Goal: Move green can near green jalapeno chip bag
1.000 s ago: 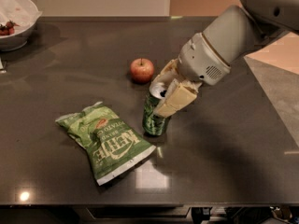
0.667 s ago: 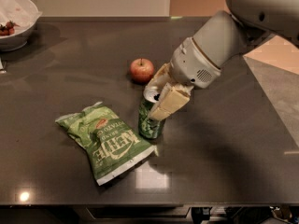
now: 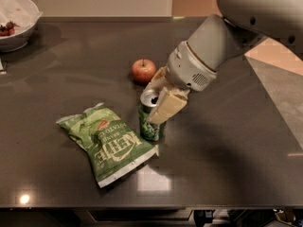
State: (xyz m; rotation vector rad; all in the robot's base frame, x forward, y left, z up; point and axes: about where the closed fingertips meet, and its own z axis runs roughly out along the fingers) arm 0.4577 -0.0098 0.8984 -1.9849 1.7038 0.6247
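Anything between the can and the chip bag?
Nothing visible. The gripper is opening at the can, which stands right at the bag's right edge. The apple sits behind the can, off that path.

Gripper (image 3: pixel 154 102) opening at the green can (image 3: pixel 147 127), near finger (image 3: pixel 166 109) covering the can's right side, far finger hidden behind it, bowl (image 3: pixel 16 38) far left of the jaws clipped by the edge, arm (image 3: pixel 227 37) cut off top right.
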